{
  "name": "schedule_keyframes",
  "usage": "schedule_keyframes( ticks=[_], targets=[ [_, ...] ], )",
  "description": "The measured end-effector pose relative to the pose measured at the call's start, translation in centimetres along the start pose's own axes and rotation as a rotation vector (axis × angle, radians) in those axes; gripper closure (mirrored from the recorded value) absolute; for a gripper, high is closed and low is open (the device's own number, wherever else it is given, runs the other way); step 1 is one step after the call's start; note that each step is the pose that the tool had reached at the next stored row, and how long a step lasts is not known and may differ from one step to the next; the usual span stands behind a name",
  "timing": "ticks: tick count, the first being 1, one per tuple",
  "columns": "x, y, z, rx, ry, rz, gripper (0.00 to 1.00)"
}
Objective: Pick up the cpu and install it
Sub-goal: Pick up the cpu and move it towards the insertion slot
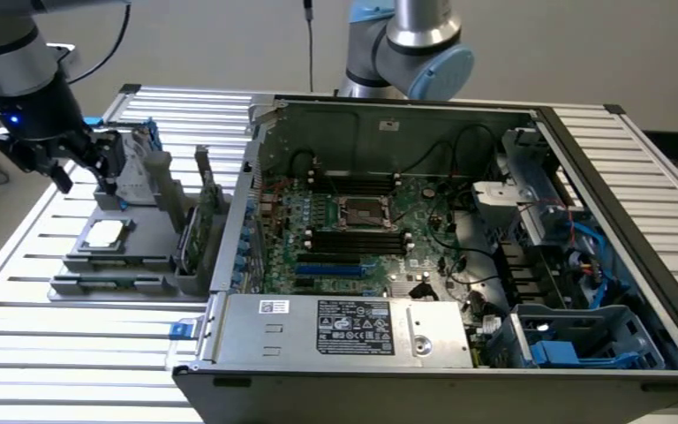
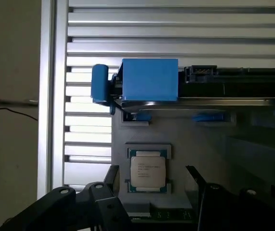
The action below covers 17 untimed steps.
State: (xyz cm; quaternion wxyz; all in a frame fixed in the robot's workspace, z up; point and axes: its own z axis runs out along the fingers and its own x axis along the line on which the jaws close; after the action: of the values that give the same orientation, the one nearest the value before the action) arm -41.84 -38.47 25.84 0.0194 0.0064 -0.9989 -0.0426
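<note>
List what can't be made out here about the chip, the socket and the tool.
- Print on the chip: too small to read, wrist view.
- Socket: too small in the exterior view to tell whether its latch is open.
- Tool: its arm is cut off by the exterior view's edge.

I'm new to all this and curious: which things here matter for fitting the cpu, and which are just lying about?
Job in hand: cpu in its grey holder; open end effector near it; motherboard socket.
Lying about: blue-framed hard drive; power supply.
</note>
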Motion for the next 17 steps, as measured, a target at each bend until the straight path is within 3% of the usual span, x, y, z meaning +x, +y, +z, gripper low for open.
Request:
schedule_keyframes(
  ticks=[3, 5, 13, 17],
  targets=[
    [0.0, -0.46, 0.47, 0.0002, 0.0097, -0.005, 0.35],
    [0.0, -0.80, 0.83, 0.0003, 0.0127, -0.011, 0.35],
    [-0.3, -1.08, 2.24, 0.0034, 0.0195, -0.079, 0.35],
    [-0.5, -1.14, 2.96, 0.0037, 0.0200, -0.086, 0.35]
  ],
)
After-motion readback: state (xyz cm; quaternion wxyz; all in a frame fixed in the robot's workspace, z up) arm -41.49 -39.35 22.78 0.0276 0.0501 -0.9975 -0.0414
